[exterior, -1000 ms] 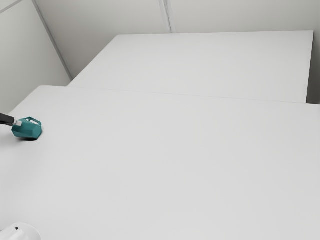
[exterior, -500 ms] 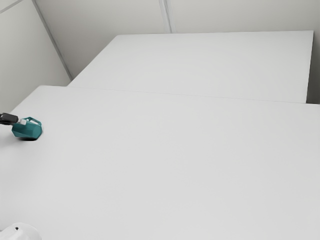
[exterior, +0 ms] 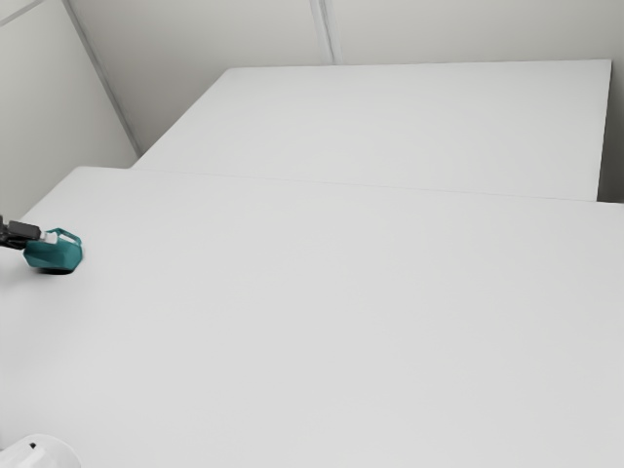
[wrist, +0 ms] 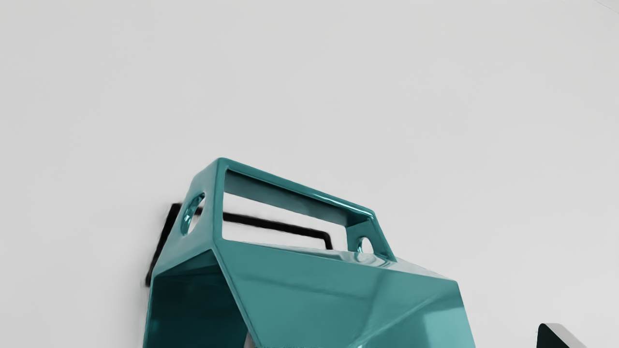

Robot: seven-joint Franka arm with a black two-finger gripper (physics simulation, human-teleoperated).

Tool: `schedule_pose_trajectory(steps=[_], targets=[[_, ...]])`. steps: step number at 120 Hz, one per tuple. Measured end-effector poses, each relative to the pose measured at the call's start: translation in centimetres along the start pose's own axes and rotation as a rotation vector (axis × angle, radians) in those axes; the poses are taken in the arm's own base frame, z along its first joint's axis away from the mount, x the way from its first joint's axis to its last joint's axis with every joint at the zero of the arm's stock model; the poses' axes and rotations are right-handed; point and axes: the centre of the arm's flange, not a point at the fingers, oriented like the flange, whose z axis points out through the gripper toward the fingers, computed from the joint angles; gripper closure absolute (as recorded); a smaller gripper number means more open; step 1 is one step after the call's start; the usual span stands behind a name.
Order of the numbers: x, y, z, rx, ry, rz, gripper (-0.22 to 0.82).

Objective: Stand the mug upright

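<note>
"You have the faceted teal mug (exterior: 54, 255) lying on its side on the white table (exterior: 341, 322), nine o'clock in the exterior view."

"And your gripper (exterior: 48, 237)?"

"There you find it at the mug's ten o'clock, fingers apart; the handle (wrist: 300, 188) is at one."

A white tabletop (exterior: 341, 322) spreads across the exterior view's foreground. Behind it lies a second flat white surface (exterior: 390, 127), its edge along the first. A pale grey back wall (exterior: 468, 29) bears a narrow upright strip (exterior: 327, 29) and meets a side wall (exterior: 58, 107) at the exterior view's left.
</note>
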Motion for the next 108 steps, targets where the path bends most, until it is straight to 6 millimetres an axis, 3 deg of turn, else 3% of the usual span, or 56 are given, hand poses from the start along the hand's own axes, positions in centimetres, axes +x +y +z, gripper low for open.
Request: schedule_pose_trajectory(steps=[108], targets=[[-0.8,0.2,1.4,-0.128,0.045,-0.092,0.00]])
